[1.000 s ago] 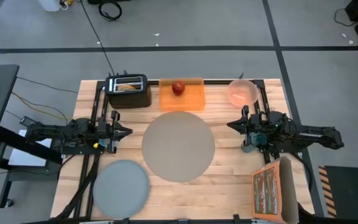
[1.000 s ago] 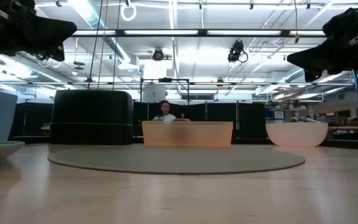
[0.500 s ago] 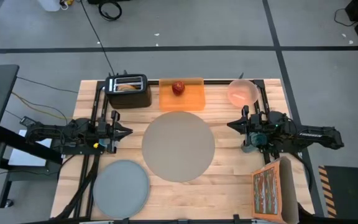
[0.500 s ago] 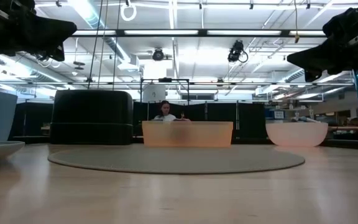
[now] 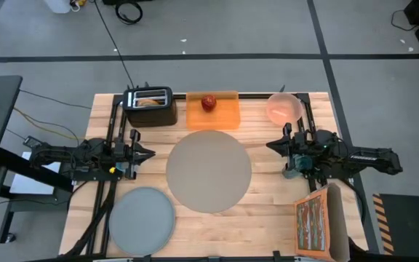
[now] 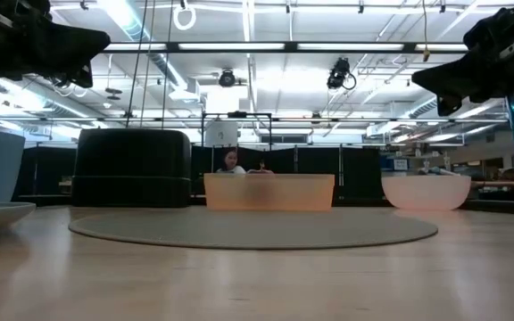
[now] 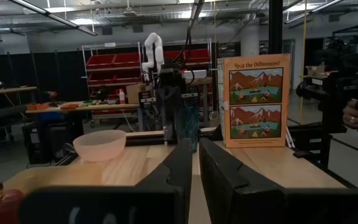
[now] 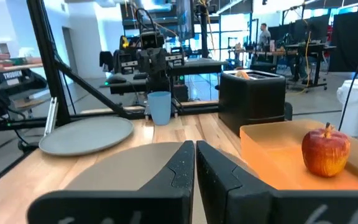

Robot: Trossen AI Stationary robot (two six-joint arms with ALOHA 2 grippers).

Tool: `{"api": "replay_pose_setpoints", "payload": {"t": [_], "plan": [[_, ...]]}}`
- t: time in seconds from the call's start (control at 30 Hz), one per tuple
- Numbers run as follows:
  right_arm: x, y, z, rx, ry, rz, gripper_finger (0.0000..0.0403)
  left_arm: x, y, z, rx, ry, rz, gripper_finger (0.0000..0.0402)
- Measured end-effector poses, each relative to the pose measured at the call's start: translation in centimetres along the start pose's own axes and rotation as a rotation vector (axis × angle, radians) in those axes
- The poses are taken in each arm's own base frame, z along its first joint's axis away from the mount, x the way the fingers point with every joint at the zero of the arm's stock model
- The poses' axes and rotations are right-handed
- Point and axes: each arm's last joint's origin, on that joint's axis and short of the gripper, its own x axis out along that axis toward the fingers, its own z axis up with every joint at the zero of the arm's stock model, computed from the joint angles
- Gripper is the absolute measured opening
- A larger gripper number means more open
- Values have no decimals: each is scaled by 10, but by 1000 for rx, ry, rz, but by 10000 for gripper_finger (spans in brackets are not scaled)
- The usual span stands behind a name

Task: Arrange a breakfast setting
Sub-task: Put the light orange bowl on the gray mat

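A large round grey mat [image 5: 209, 170] lies flat mid-table. A blue-grey plate [image 5: 142, 217] sits bare at the near left. At the far edge, a red apple [image 5: 209, 102] rests in an orange tray [image 5: 222, 114], with a translucent pink bowl [image 5: 284, 108] to its right. A light blue cup [image 8: 160, 107] stands by the left arm. My left gripper [image 5: 150, 153] hovers shut left of the mat, and my right gripper [image 5: 269, 146] hovers shut right of it. Both point level at the mat and hold nothing.
A black toaster [image 5: 150, 105] with something brown in its slot stands at the far left. A picture book [image 5: 317, 222] stands upright at the near right. A teal tumbler [image 7: 189, 124] stands under the right arm. A person shows in the room beyond.
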Motion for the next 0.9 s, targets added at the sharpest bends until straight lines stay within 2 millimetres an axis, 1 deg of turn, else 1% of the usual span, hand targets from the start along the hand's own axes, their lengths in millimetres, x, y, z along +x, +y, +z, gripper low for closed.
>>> {"api": "replay_pose_setpoints", "payload": {"t": [0.13, 0.23, 0.37, 0.53, 0.63, 0.73, 0.8, 0.9], "plan": [[-1, -1, 8, 29, -74, -58, 23, 0, 0, 0, 0, 0, 0, 39], [-1, -3, 20, 47, -74, -125, 20, 0, 0, 0, 0, -1, 0, 39], [5, -6, 34, 51, 20, -244, 12, 0, 0, 2, 5, -18, 2, 39], [22, -13, 58, 29, 147, -455, 16, 0, 1, 7, -37, -76, 7, 39], [35, -19, 76, 23, 269, -567, 34, 0, 1, 7, -37, -76, 7, 39], [49, -27, 89, 47, 411, -651, 65, 0, 1, 9, -40, -92, 7, 39], [58, -34, 92, 88, 499, -721, 93, -1, 1, 11, -43, -109, 8, 39], [68, -48, 86, 148, 635, -850, 133, -1, 1, 10, -43, -108, 8, 39]]}}
